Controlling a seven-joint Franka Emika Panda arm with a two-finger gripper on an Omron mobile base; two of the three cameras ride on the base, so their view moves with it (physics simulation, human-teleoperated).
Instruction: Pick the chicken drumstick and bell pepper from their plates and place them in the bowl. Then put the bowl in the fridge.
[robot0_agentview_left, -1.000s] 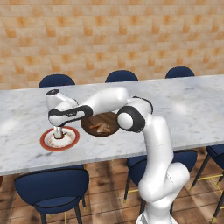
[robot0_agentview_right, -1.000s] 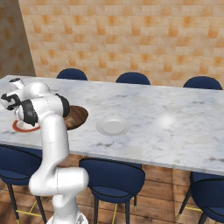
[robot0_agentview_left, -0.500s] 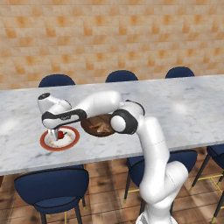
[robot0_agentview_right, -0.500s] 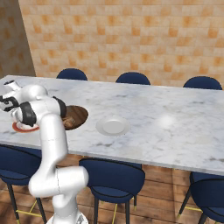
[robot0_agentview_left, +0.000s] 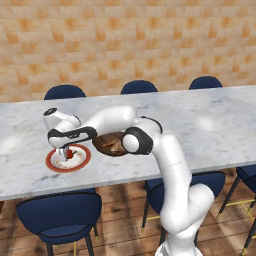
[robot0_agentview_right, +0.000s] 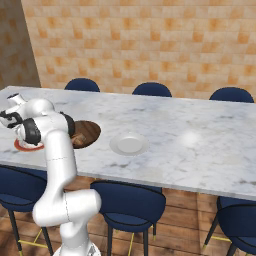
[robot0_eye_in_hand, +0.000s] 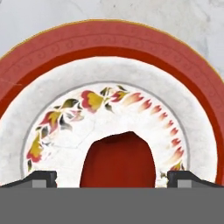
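End effector (robot0_eye_in_hand: 112, 179) spread wide, straddling the glossy red bell pepper (robot0_eye_in_hand: 118, 159), lower half cut off. Beneath: red-rimmed plate (robot0_eye_in_hand: 109, 48), floral ring. Marble desk (robot0_agentview_left: 210, 120).

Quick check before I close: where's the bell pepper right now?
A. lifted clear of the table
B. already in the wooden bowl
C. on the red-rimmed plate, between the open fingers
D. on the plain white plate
C: in the hand view the bell pepper sits on the red-rimmed plate, with the gripper fingertips open on either side of it.
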